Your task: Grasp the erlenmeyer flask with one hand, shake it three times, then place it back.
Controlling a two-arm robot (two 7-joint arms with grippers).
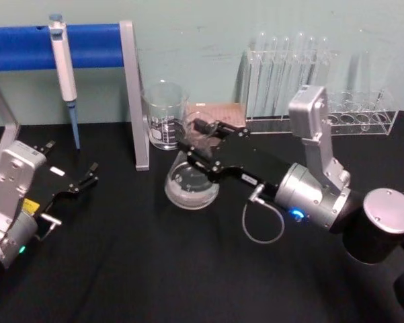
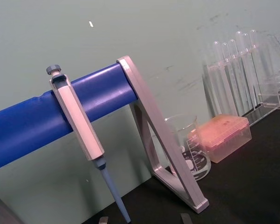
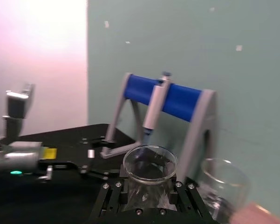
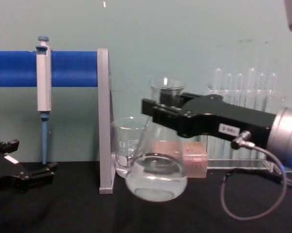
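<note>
Left of erlenmeyer flask [image 1: 191, 185]: beaker [image 1: 165, 114], stand post [image 1: 136, 94], close | nearer: open table [image 1: 154, 269] | flask clear, tilted | right gripper [image 1: 193, 138] grasping its neck | left gripper [image 1: 89, 176] parked left.

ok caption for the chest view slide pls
Right gripper gripping the erlenmeyer flask by its neck, tilted, in front of the beaker.
</note>
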